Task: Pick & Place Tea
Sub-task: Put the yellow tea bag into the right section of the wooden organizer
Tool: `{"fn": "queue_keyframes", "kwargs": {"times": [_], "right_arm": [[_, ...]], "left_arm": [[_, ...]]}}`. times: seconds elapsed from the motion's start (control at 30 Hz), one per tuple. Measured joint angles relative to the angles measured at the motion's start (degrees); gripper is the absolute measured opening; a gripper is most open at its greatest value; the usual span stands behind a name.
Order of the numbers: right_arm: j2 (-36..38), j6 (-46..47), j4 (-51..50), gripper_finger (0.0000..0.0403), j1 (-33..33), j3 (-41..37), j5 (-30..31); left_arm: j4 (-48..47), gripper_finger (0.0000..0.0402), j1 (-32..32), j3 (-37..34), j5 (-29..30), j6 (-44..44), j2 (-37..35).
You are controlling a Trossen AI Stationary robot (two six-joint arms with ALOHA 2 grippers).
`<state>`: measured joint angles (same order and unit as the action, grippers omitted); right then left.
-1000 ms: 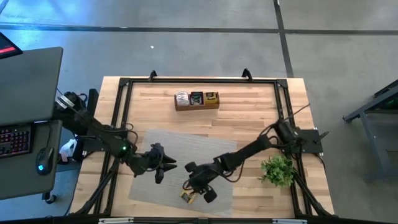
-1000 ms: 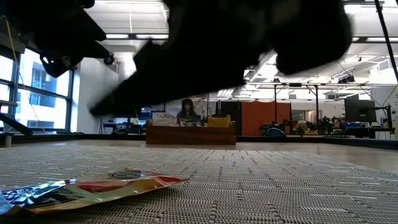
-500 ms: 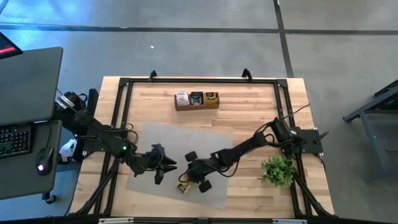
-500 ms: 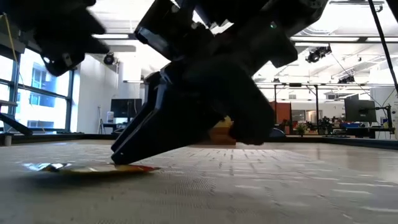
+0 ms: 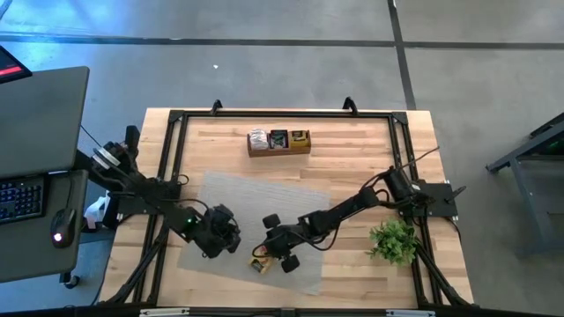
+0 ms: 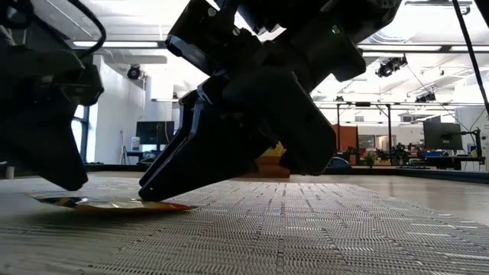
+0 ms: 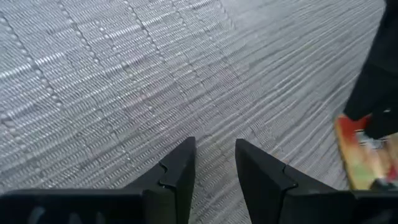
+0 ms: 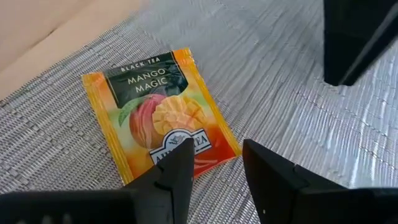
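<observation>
Right wrist view: sachet lies flat on the mat, right fingers spread, touching its near edge; light, thin, slippery, so pinch an edge; left fingers parted nearby.

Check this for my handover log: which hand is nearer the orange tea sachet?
Right hand: directly over the sachet. Left hand sits beside it, apart.
</observation>
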<state>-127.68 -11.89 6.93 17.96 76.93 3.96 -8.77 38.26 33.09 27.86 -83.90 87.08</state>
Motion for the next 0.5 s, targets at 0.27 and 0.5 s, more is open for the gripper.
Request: {"fn": "queue_keyframes", "kwargs": {"times": [0.27,0.5], "right_arm": [[-0.07,0.15,0.03,0.0135,-2.76,-0.09,7.58],[1.77,7.8,-7.01,0.0135,-4.2,-0.09,3.98]], "left_arm": [[5.61,0.0115,-0.13,0.21,-2.87,-1.16,3.72],[5.51,0.0115,-0.07,0.16,-3.43,0.12,3.87]]}}
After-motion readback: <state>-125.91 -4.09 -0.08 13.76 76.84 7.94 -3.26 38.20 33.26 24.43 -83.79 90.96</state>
